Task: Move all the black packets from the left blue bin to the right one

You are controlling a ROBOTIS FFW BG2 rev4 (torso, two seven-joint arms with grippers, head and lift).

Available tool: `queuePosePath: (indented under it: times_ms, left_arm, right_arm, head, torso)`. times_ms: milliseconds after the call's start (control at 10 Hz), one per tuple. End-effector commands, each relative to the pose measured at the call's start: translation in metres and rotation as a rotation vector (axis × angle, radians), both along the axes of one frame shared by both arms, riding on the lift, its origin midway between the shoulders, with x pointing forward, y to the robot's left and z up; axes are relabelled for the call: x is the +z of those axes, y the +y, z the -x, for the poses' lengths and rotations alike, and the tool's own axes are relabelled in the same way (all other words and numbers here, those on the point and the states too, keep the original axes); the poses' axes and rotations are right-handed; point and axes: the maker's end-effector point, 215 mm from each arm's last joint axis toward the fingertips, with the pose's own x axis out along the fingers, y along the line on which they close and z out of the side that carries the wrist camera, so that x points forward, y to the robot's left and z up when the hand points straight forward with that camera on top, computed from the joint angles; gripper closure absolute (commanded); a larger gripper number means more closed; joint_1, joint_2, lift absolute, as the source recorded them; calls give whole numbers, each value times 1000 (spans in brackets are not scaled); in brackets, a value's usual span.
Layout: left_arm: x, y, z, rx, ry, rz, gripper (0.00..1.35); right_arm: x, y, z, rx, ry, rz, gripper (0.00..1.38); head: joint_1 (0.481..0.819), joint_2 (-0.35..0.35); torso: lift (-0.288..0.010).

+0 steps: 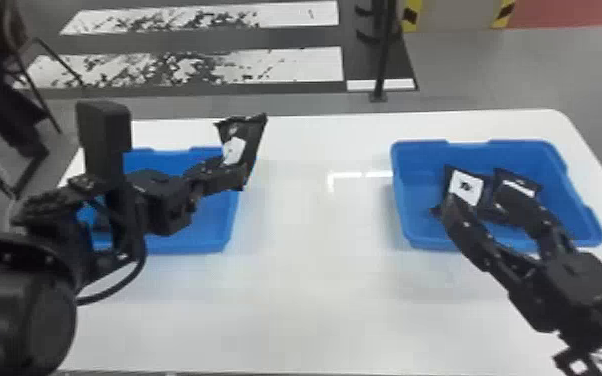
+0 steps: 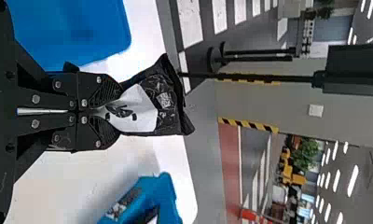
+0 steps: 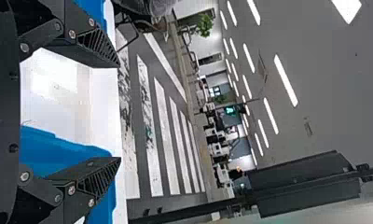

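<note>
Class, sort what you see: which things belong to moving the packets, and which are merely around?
Part of the job:
- left blue bin
- right blue bin
- two black packets inside it
- black packet held by the left tool
- right tool

Merely around:
- dark pole
- white floor stripes
- green plant

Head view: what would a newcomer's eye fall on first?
Probably the black packet, white label showing, held up by the left gripper near the left bin. Next, the blue right bin on the white table, with more labelled packets inside and the open right gripper overlapping them.
</note>
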Motion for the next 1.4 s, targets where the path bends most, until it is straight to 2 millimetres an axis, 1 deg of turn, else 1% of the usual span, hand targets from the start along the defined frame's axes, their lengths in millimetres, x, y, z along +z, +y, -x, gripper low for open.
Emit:
queuePosePath:
  times_ms: [0,200,400,500,700,800,900,1000,1100,1200,1300]
  left_arm:
    - [8,-44,6,-91,-12,47,1204]
    - [18,-96,15,-202,-16,97,1204]
    - [25,-134,25,-292,-22,131,1204]
    - [26,-146,30,-320,-17,146,1202]
    - [28,-170,42,-377,-6,168,1204]
    - [26,-179,48,-399,7,185,1202]
    - [23,-183,51,-409,18,189,1204]
    - [24,-183,50,-409,15,187,1204]
    - [23,-180,50,-405,16,187,1204]
    - [23,-179,49,-401,15,188,1204]
    - [22,-175,48,-391,17,189,1204]
  right_arm:
    - [4,24,-12,68,18,-66,349]
    - [10,55,-19,151,25,-146,349]
    - [17,86,-25,230,23,-213,349]
    - [14,92,-29,248,29,-226,349]
    - [4,86,-45,235,39,-241,372]
    - [10,80,-55,217,17,-239,394]
    - [16,76,-65,208,-2,-234,469]
    - [15,75,-68,208,0,-242,803]
    - [12,75,-68,208,9,-251,1196]
    - [11,77,-66,210,15,-260,1276]
    - [13,85,-61,235,23,-268,1285]
  head:
    - [695,39]
    - [695,-1]
    - [695,-23]
    - [695,-31]
    - [695,-43]
    - [695,-62]
    - [695,-87]
    - [695,-103]
    - [695,-109]
    - [695,-110]
    - [695,-108]
  torso:
    - [-140]
    - [-140]
    - [-140]
    - [-140]
    - [-140]
    - [-140]
    - [-140]
    - [-140]
    - [-140]
    - [-140]
    - [-140]
